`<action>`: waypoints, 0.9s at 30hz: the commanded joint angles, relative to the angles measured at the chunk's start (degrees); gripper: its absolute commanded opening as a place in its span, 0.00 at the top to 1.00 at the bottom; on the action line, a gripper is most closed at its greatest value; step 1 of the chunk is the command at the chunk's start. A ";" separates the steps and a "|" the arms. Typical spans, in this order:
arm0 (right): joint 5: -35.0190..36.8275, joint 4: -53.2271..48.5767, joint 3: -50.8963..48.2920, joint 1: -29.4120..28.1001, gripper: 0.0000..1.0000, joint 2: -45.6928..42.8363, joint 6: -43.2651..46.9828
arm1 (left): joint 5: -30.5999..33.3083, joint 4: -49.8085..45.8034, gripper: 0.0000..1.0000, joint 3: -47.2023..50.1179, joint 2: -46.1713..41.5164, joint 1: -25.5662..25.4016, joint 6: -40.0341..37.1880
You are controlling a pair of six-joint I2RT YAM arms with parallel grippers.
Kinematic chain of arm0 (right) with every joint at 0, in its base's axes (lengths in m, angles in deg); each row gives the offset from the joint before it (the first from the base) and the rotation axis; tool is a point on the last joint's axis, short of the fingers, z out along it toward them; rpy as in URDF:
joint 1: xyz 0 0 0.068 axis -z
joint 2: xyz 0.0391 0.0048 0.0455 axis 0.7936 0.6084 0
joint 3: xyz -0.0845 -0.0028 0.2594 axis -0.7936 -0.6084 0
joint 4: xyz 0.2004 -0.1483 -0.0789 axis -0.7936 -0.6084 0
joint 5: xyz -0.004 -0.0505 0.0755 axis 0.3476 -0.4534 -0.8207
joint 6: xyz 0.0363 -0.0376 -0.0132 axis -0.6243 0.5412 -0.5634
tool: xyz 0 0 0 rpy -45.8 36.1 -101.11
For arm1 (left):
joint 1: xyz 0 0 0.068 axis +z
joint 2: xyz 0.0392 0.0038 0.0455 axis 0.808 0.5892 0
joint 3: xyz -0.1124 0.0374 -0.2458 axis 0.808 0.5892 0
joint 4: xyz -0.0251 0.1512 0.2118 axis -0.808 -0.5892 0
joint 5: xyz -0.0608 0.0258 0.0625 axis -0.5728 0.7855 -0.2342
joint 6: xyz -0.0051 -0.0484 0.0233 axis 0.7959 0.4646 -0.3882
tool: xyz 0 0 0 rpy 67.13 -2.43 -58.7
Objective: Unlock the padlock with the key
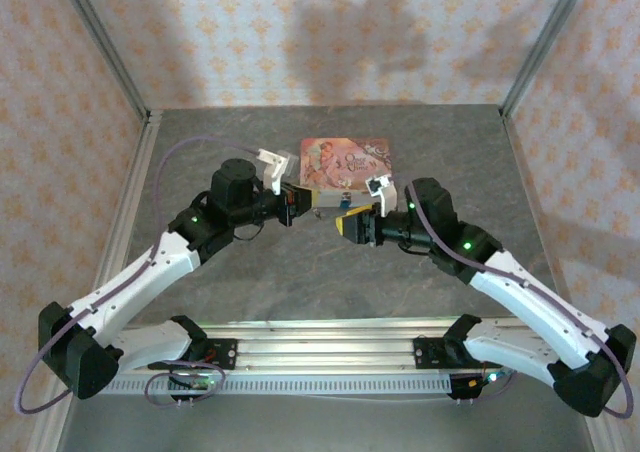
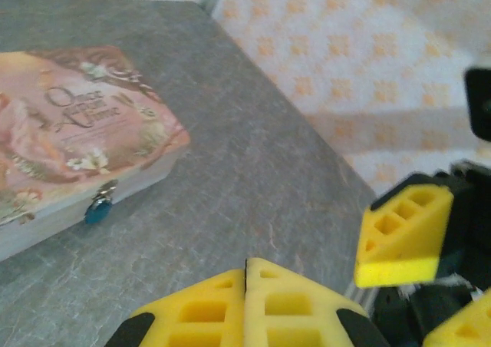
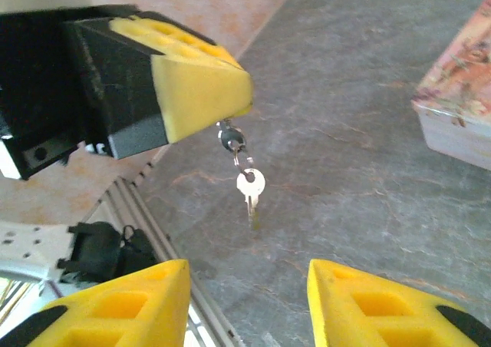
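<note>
The padlock (image 2: pixel 98 209) is tiny and blue. It hangs on the front of the pink box (image 2: pixel 69 124), which sits on the grey table (image 2: pixel 253 170). The key (image 3: pixel 251 186) is not at the padlock. It dangles in the air from a little ring. The left hand (image 2: pixel 245 285) pinches the top of that ring with its two yellow fingers pressed tight together. The right hand (image 3: pixel 247 285) is partly open and holds nothing. Its fingers sit just to the right of the key.

I think the job now is to pass the key to the right hand. To do it well, the right hand should go left slowly until the round flat head of the key sits between its fingers. The key can swing and spin, so a slow move helps. The fingers should squeeze the flat sides and leave the long thin end sticking out, ready for the padlock. The left hand should let go only when the right hand has a good hold. If the key falls, it will be hard to pick up off the table.
</note>
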 commanded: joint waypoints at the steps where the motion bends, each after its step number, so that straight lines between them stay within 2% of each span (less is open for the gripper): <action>1: -6.19 0.75 0.84 0.28 0.57 -0.87 1.31 | -10.38 -8.16 1.00 -4.36 1.72 0.21 -8.11; 5: -11.04 5.72 0.73 0.28 0.62 -0.87 -1.52 | -17.23 -7.94 1.00 -6.53 1.98 0.18 -8.59; 10: -13.82 9.31 0.93 0.28 0.69 -1.13 -3.79 | -21.39 -9.60 1.00 -8.50 1.53 0.17 -9.62; 17: -17.20 13.13 0.09 0.28 0.70 -1.14 -6.68 | -25.01 -9.57 1.00 -9.07 1.90 0.10 -8.52; 27: -16.35 12.64 -1.22 0.28 0.70 -0.60 -5.24 | -27.57 -8.68 1.00 -10.24 2.77 0.10 -6.92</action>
